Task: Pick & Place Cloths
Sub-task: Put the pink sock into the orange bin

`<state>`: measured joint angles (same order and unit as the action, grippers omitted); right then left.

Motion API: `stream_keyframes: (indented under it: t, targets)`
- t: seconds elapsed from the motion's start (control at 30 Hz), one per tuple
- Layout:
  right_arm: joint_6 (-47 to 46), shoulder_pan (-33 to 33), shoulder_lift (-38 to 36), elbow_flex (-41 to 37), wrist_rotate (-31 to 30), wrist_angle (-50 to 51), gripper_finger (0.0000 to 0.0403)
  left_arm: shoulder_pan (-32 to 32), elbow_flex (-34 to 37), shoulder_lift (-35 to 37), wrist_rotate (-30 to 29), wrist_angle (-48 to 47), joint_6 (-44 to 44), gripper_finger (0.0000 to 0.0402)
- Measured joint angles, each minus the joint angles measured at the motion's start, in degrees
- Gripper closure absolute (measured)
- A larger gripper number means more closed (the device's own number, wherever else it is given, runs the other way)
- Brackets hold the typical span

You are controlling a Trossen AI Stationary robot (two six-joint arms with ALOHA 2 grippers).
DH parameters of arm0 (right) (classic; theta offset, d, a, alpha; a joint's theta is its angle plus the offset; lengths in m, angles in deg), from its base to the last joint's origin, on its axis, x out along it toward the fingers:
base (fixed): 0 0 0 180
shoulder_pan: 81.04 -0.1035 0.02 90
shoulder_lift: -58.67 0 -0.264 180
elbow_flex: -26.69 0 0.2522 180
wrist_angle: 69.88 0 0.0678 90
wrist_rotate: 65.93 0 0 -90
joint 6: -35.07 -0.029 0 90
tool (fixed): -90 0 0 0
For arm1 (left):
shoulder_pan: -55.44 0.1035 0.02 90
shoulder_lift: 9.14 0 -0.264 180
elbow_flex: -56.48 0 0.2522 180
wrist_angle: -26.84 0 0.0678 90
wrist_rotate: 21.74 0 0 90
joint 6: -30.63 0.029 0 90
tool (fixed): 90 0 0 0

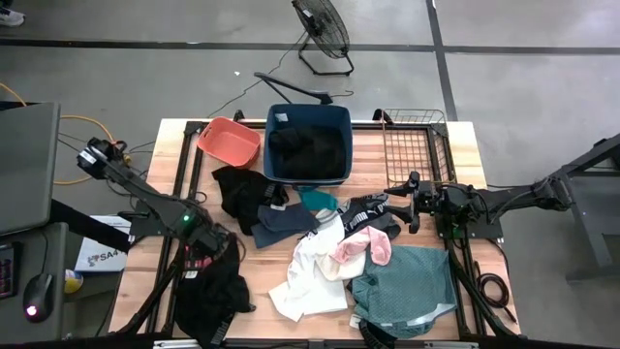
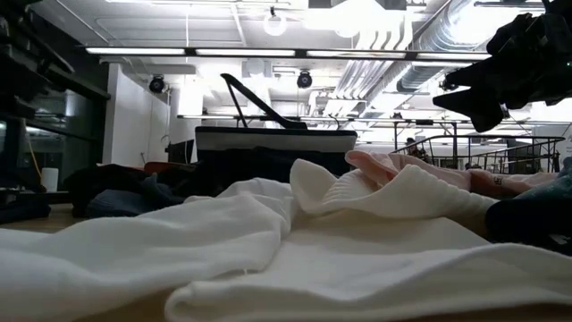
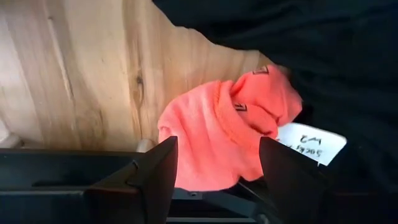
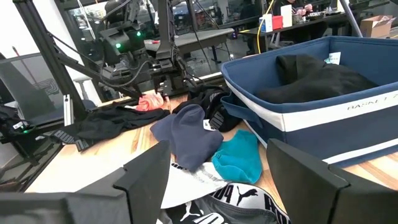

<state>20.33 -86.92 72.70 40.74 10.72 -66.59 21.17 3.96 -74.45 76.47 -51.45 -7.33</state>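
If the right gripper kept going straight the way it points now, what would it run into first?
That can't be told for sure: the black-and-white patterned cloth, then the navy cloth beyond, are ahead of the open right gripper, but depth is hard to judge, so it may pass above them.

1. The right gripper has its fingers spread wide above the cloths.
2. A navy cloth lies beside a teal cloth.
3. A black-and-white cloth sits nearest.
4. The navy tub holds a black cloth.
5. Farther off, the left gripper hangs over a coral cloth and black cloth.
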Motion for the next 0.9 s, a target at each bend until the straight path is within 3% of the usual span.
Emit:
stream_keyframes:
  t: [0.57,0.7,0.9]
  targets:
    - [0.0,0.0,0.0,0.0,0.0,0.0,0.0144,-1.0,-0.1,-15.1,0.0,2.7,1.8,0.019]
    - [0.0,0.0,0.0,0.0,0.0,0.0,0.0144,-1.0,-0.2,-18.3,0.2,5.1,2.0,0.0241]
    - [0.0,0.0,0.0,0.0,0.0,0.0,0.0144,-1.0,-0.3,-20.9,0.0,5.5,2.2,0.0376]
